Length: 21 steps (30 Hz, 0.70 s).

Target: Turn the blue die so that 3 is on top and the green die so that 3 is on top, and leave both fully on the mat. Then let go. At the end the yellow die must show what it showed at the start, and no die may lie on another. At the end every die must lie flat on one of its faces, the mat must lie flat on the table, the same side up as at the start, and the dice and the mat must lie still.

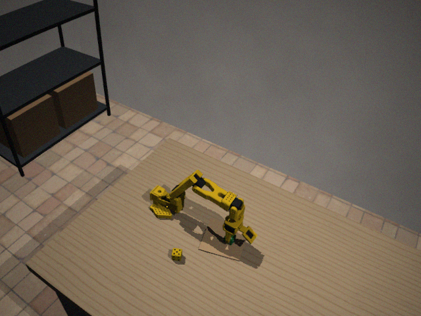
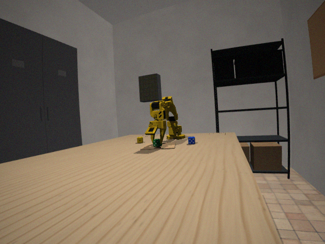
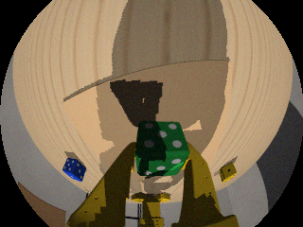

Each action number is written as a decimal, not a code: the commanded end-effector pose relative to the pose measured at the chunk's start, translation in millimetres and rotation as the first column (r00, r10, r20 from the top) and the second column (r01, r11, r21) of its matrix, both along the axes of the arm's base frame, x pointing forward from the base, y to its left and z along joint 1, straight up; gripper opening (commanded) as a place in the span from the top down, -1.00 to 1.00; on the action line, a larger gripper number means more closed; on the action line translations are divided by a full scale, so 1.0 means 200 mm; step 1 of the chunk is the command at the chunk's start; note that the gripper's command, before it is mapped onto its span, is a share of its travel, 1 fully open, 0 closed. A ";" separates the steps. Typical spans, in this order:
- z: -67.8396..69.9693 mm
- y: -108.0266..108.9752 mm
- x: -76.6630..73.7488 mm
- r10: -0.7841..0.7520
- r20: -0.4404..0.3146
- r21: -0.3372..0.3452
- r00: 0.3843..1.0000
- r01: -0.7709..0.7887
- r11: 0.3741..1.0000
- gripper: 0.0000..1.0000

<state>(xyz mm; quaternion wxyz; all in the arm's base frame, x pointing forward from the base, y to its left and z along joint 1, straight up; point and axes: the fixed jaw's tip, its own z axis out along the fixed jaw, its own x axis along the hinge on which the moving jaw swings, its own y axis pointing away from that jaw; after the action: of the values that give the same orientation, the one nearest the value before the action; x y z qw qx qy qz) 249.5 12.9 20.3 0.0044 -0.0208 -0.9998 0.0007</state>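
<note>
My gripper (image 1: 231,239) (image 2: 157,143) (image 3: 159,165) is shut on the green die (image 1: 231,240) (image 2: 156,143) (image 3: 161,147). It holds the die tilted, low over the tan mat (image 1: 217,249) (image 2: 169,145) (image 3: 170,32); I cannot tell whether the die touches the mat. The blue die (image 2: 191,140) (image 3: 75,168) lies flat on the table off the mat, beside the arm's base; the top view does not show it. The yellow die (image 1: 176,253) (image 2: 139,140) (image 3: 227,170) lies flat on the table off the mat, on the other side.
The arm's base (image 1: 163,204) stands on the wooden table (image 1: 306,265) behind the mat. A black shelf rack (image 1: 50,78) (image 2: 249,104) with cardboard boxes stands on the tiled floor beyond the table's edge.
</note>
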 end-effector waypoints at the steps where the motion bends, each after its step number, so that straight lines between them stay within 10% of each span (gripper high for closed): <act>1: 0.03 0.01 0.02 0.001 0.041 0.002 0.999 -0.001 1.000 0.76; 21: 0.03 0.01 0.02 0.001 0.041 0.002 0.999 -0.001 1.000 0.54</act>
<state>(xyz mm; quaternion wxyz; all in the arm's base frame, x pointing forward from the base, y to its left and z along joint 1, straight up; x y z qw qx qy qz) 249.5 13.0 20.4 0.0043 -0.0208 -0.9998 0.0007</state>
